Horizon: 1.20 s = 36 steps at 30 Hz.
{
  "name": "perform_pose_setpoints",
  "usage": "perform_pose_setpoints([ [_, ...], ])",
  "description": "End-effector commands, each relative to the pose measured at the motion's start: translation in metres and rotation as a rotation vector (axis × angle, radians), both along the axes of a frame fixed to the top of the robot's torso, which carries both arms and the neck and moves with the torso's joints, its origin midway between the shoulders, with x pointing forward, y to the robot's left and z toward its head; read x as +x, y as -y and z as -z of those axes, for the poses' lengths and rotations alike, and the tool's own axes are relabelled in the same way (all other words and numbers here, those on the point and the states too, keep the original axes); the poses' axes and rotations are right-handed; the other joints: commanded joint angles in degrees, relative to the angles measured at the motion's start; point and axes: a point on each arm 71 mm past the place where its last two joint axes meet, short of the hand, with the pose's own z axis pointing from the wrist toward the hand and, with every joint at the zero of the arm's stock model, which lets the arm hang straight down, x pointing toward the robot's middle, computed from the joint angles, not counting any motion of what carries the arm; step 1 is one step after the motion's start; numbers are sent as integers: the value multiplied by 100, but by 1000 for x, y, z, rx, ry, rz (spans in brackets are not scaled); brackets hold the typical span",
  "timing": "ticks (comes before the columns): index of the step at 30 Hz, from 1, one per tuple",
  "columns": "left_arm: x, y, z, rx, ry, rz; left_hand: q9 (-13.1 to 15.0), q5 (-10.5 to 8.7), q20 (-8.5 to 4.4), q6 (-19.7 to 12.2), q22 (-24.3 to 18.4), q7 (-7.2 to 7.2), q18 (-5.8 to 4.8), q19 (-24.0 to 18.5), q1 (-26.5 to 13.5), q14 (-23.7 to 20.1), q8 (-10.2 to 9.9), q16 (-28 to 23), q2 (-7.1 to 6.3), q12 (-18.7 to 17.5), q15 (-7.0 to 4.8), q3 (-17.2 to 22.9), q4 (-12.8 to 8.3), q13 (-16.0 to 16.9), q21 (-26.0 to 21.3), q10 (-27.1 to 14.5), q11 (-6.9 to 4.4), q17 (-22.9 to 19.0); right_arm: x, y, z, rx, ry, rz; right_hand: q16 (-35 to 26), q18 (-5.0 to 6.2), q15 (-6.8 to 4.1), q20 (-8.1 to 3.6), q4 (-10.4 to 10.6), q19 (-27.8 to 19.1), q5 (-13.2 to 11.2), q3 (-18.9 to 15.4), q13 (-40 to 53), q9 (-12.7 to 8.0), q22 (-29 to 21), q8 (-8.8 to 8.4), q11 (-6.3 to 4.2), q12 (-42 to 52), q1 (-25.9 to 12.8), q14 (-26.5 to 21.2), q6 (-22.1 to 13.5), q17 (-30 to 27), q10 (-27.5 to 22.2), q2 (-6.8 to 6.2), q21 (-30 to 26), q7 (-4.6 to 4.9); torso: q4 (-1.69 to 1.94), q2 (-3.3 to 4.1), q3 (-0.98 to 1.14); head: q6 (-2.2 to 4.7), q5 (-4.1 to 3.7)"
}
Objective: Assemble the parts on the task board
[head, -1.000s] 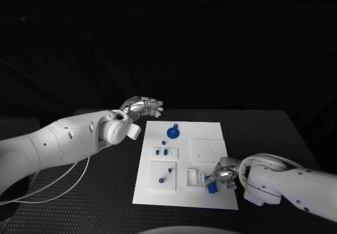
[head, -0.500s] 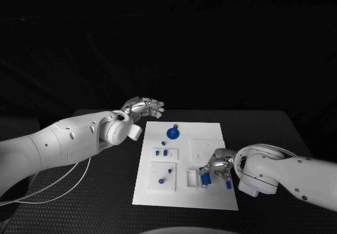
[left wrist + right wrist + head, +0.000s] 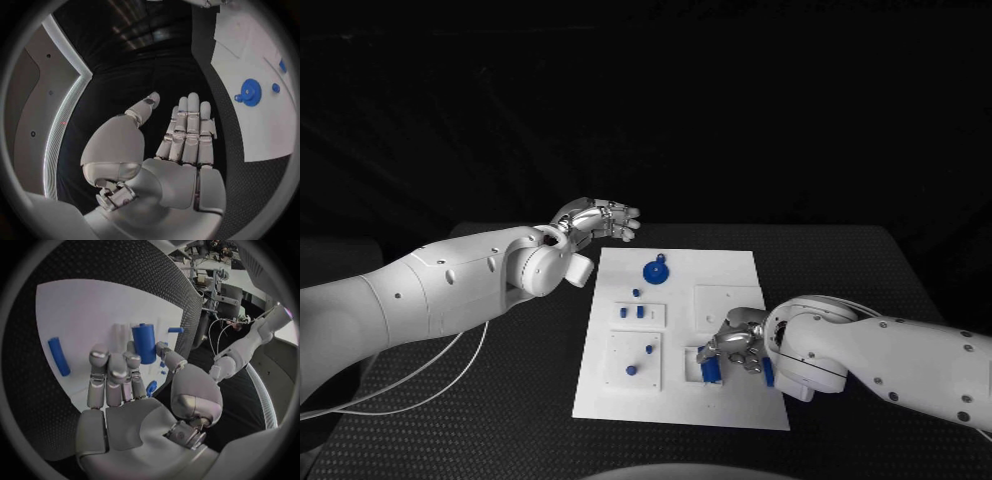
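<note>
The white task board (image 3: pixel 678 290) lies in the middle of the black table. My right hand (image 3: pixel 737 343) hovers over its near right part and pinches a level blue cylinder (image 3: pixel 711 372) (image 3: pixel 144 342) between thumb and fingers, over the white slotted block (image 3: pixel 695 364). A second blue cylinder (image 3: pixel 769 370) (image 3: pixel 59 356) lies flat on the board beside that hand. A blue gear (image 3: pixel 656 271) (image 3: pixel 250 92) sits at the board's far end, with small blue pegs (image 3: pixel 633 312) nearer. My left hand (image 3: pixel 597 218) (image 3: pixel 185 145) is open, fingers straight, off the board's far left corner.
A square white plate (image 3: pixel 727 303) is set in the board just beyond my right hand. Two white blocks with pegs (image 3: pixel 635 358) stand on the board's left half. Black table (image 3: pixel 531 390) surrounds the board, and a white cable (image 3: pixel 430 380) hangs under my left arm.
My right hand has carried the blue cylinder a little leftward over the slotted block. The left hand has stayed where it was.
</note>
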Motion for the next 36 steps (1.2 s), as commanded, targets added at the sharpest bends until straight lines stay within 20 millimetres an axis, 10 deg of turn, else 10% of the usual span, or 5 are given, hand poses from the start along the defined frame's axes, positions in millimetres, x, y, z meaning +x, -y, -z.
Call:
perform_pose_setpoints([
  [1,-1,3,-1,-12,1,21,-4,-4,34,-41,8,-7,49,22,-60,18,5,-25,3,4,23,-14,37,-8,-38,-40,-6,7,-2,-1,4,-14,-29,-27,-4,265,-41,27,6,-27,13,-45,8,-11,66,-23,10,-37,-90,-17,129,-10,18,-43,26,98,-1,3,4,-11,22],
  [36,-1,2,-1,-10,-4,22,-5,-4,35,-46,20,-6,49,18,-71,17,7,-49,2,4,25,-12,59,-12,-52,-43,-5,31,-2,-11,8,3,-7,-14,-7,265,-48,19,140,-31,14,-90,66,-49,45,-73,5,-92,-411,-22,169,-18,35,-276,34,94,-11,0,6,-30,101],
])
